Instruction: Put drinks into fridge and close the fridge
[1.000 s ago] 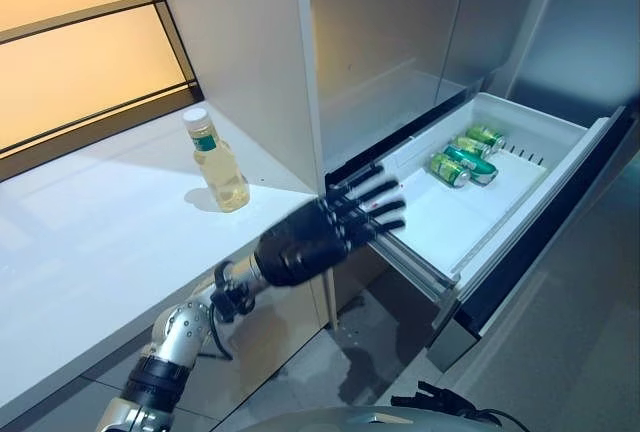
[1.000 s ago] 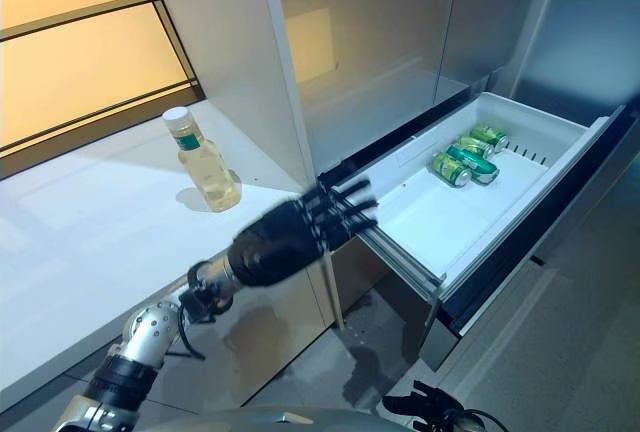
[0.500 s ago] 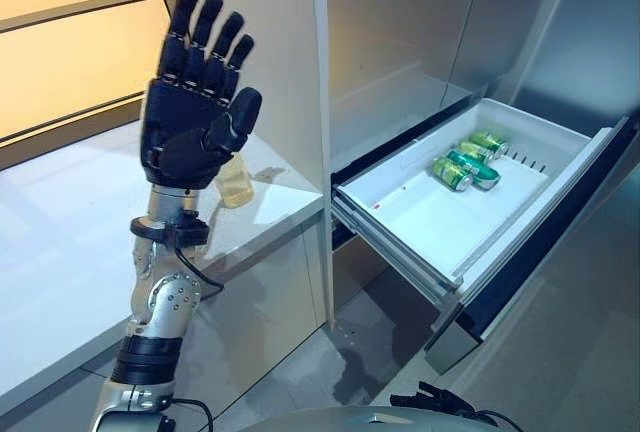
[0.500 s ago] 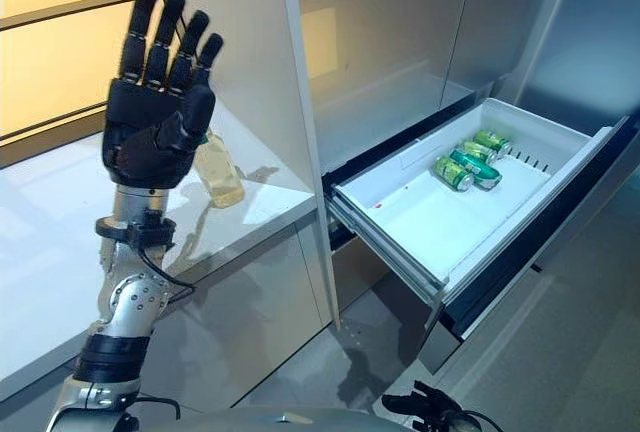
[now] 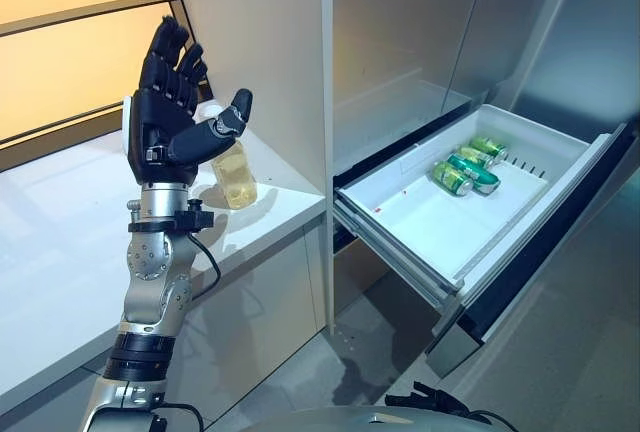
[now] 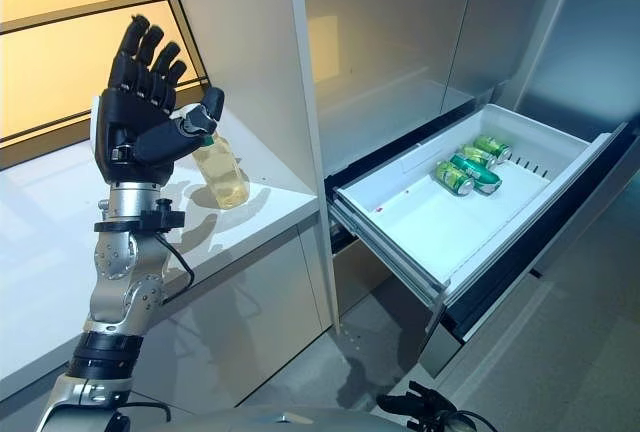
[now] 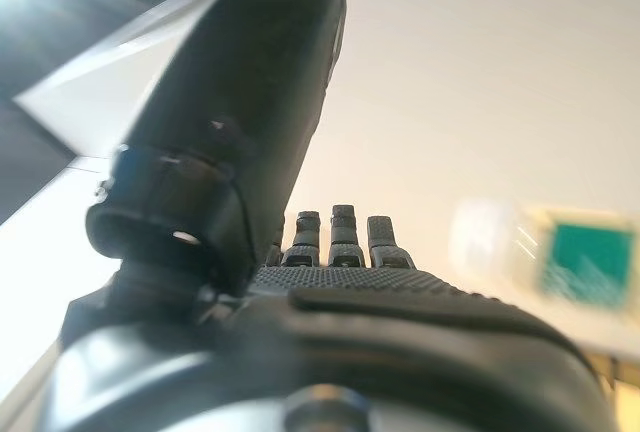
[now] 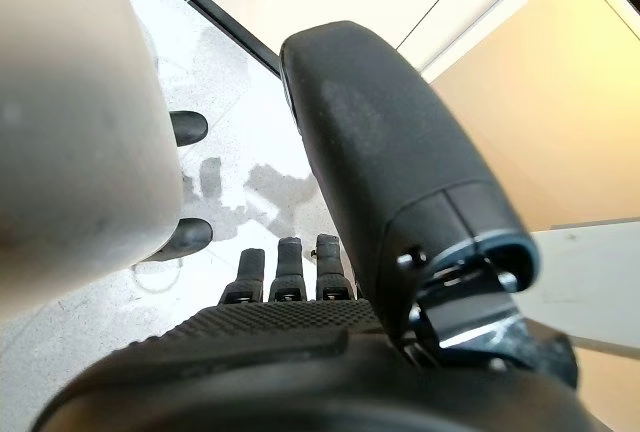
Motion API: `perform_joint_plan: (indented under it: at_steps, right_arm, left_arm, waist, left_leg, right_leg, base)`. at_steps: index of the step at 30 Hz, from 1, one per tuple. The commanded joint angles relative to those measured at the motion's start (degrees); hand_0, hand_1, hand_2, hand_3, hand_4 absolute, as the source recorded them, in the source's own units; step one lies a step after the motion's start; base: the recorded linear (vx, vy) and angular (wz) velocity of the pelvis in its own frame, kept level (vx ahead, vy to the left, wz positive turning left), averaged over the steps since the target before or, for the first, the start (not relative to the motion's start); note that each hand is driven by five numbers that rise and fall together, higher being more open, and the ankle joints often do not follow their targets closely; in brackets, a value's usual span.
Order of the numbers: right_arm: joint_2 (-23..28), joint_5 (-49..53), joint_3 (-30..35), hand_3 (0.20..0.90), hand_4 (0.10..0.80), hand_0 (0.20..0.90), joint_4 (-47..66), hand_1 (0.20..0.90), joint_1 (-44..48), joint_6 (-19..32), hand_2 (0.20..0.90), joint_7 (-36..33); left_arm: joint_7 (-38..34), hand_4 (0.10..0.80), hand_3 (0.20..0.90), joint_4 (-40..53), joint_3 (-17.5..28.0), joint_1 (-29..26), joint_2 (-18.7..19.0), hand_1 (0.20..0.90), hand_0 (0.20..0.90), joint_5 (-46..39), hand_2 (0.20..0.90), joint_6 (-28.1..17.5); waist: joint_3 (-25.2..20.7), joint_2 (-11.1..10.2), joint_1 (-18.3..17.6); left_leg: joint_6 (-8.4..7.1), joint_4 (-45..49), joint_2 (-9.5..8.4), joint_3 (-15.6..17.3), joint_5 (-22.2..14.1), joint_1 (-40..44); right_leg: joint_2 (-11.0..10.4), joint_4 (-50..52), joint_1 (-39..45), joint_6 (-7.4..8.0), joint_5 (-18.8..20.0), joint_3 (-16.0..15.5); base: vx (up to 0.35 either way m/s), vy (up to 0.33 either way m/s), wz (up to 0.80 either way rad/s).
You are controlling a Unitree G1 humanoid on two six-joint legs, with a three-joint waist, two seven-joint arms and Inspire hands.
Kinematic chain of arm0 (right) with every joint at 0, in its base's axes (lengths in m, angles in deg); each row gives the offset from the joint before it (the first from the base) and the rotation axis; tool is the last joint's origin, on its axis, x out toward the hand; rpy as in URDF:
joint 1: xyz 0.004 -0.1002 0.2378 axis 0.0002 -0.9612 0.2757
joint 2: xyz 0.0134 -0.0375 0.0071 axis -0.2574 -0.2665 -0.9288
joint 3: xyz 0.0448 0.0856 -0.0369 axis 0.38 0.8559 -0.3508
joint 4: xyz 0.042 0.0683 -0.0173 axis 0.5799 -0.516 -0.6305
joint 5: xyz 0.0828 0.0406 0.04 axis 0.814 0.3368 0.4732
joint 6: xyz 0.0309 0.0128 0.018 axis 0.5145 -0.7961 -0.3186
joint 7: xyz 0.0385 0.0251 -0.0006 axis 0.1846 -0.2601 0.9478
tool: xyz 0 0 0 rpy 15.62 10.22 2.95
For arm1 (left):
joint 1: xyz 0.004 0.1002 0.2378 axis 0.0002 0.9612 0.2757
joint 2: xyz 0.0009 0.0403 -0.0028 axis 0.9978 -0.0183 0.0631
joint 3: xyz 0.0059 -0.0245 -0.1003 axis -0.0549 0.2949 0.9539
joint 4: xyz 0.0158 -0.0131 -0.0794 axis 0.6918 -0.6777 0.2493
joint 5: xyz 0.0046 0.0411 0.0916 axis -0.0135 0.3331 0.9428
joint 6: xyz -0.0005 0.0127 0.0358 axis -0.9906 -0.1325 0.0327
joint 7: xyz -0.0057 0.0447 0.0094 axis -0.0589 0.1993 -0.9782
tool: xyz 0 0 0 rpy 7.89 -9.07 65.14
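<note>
A clear bottle of pale yellow drink [image 5: 235, 174] with a white cap stands on the white counter [image 5: 70, 242], by the fridge's side wall. My left hand [image 5: 165, 137] is raised upright just in front of it, open, with its thumb pointing toward the bottle's neck and not touching it. In the left wrist view the bottle's label [image 7: 560, 257] shows past the straight fingers [image 7: 340, 242]. The fridge's white drawer [image 5: 430, 222] is pulled out, with four green cans [image 5: 463, 164] lying at its far end. My right hand [image 8: 290, 322] shows at the bottom of both head views and in its wrist view, open and holding nothing.
The grey fridge front [image 5: 420, 32] rises above the open drawer, whose dark front panel [image 5: 540, 252] juts out over the grey floor. An orange-lit window [image 5: 70, 42] runs behind the counter.
My left hand rose from beside the drawer's corner to above the counter, then sank slightly and turned so its thumb points at the bottle. The view shifted a little.
</note>
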Motion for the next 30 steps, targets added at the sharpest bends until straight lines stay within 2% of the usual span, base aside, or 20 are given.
perform_joint_plan:
  at_steps: [1, 12, 21, 30]
  right_arm:
    - [-0.94, -0.57, -2.16, 0.9, 0.8, 0.9, -1.19, 0.9, -0.4, 0.43, 0.9, 1.17]
    - [-0.28, -2.54, -1.55, 0.9, 0.8, 0.9, -0.75, 0.9, -0.62, -0.04, 0.9, 2.11]
    - [0.23, -3.22, -1.21, 0.9, 0.8, 0.9, -0.62, 0.9, -0.27, -0.63, 0.9, 2.46]
    - [0.4, -3.5, -1.02, 0.9, 0.8, 0.9, -0.44, 0.9, -0.58, -0.89, 0.9, 2.57]
  left_arm:
    - [-3.02, 0.8, 0.9, -0.65, -0.61, -5.95, 3.44, 0.9, 0.9, 5.62, 0.9, -5.54]
    - [-3.94, 0.8, 0.9, -7.35, -2.97, -6.22, 3.69, 0.9, 0.9, 9.65, 0.9, -4.01]
    - [-2.36, 0.8, 0.9, -12.16, -4.36, -6.85, 3.28, 0.9, 0.9, 8.47, 0.9, -2.87]
    - [-5.43, 0.8, 0.9, -15.36, -4.33, -6.68, 3.31, 0.9, 0.9, 10.53, 0.9, -2.33]
  waist:
    - [-1.94, -0.69, -0.22]
    - [-1.94, -0.68, -1.07]
    - [-1.97, -0.57, -1.52]
    - [-2.01, -0.47, -1.79]
  left_leg:
    - [1.76, 0.11, -1.09, -0.46, -5.45, 0.81]
    - [1.64, 0.11, -0.89, 0.7, -5.33, 1.12]
    - [1.65, 0.11, -0.91, 1.14, -5.38, 1.31]
    - [1.63, 0.15, -0.95, 1.32, -5.31, 1.34]
  right_leg:
    - [-0.03, 1.78, -2.78, 2.08, 1.51, -2.55]
    - [0.01, 2.17, -2.88, 2.23, 1.51, -1.83]
    - [-0.01, 2.35, -2.92, 2.39, 1.48, -1.52]
    - [-0.02, 2.42, -2.94, 2.46, 1.47, -1.31]
  base:
    - [0.0, 0.0, 0.0]
    - [0.003, 0.005, -0.02]
    - [0.002, 0.005, -0.03]
    - [0.0, 0.0, 0.0]
